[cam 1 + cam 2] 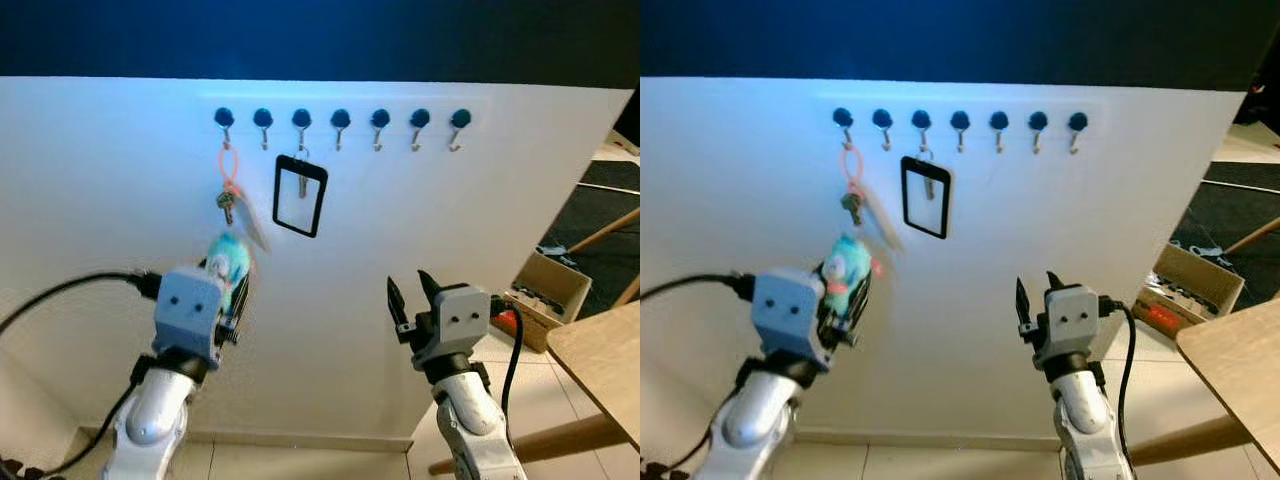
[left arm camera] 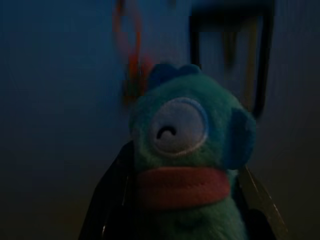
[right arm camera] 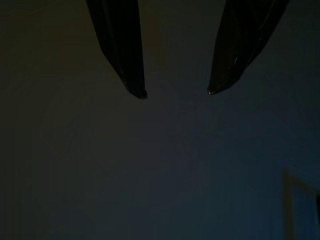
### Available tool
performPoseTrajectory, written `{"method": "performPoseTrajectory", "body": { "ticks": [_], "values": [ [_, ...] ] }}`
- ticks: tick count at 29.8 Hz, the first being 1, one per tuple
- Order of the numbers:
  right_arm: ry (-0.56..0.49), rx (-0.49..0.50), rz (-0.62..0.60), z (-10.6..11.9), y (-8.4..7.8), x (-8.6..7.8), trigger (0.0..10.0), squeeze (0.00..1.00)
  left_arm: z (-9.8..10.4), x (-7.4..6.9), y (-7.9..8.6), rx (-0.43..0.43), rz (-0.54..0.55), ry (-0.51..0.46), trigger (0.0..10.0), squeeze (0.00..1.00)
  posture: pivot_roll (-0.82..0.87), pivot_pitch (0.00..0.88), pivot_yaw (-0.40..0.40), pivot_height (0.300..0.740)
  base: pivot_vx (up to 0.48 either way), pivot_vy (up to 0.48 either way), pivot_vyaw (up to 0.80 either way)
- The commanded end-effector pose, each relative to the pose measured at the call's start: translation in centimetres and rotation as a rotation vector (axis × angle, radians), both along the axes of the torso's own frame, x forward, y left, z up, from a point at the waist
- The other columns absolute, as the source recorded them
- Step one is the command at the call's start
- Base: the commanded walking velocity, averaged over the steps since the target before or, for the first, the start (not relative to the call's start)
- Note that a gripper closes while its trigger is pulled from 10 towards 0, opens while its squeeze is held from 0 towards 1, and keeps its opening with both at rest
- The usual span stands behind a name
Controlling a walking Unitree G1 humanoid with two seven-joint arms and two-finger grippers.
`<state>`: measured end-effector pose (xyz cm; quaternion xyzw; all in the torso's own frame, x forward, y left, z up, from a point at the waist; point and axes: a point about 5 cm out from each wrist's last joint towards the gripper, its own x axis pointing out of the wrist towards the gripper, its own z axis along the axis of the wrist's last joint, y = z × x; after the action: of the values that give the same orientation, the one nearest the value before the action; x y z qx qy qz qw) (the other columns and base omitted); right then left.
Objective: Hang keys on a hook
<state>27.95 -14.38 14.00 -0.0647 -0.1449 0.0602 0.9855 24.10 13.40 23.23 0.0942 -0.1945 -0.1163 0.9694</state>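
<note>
The left gripper (image 1: 232, 290), clamped on the plush toy (image 1: 228, 262), sits directly below the first hook (image 1: 224, 120), where the orange loop (image 1: 230, 165) with keys (image 1: 226, 205) hangs vertically, while the right gripper (image 1: 412, 300) waits spread and empty.

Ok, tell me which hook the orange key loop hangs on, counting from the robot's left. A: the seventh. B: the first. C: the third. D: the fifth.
B: the orange loop with its key hangs from the first hook, and the left gripper below it is shut on the turquoise plush charm.
</note>
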Motion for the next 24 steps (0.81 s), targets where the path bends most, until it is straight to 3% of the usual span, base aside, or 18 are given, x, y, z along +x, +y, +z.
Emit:
{"method": "performPoseTrajectory", "body": {
  "ticks": [1,4,17,24],
  "values": [
    [0.028,-0.017,0.006,-0.9,-0.1,-0.3,10.0,0.0,1.1,-0.4,-0.6,-0.01,-0.065,-0.017,10.0,0.0,0.13,0.163,0.003,0.74,0.0,0.0,0.0],
    [0.034,-0.019,0.011,-1.1,0.1,-0.2,10.0,0.0,2.9,-0.2,-1.9,-0.04,-0.157,-0.058,10.0,0.0,0.13,0.158,0.0,0.74,0.0,0.0,0.0],
    [0.029,-0.02,0.024,-1.2,0.7,0.3,10.0,0.0,5.6,2.0,-6.7,-0.187,-0.331,-0.074,10.0,0.0,0.11,0.14,0.001,0.74,0.0,0.0,0.0],
    [0.026,-0.019,0.032,-1.2,1.0,0.6,10.0,0.0,6.5,2.5,-8.5,-0.175,-0.406,-0.091,10.0,0.0,0.11,0.138,0.001,0.74,0.0,0.0,0.0]
  ]
}}
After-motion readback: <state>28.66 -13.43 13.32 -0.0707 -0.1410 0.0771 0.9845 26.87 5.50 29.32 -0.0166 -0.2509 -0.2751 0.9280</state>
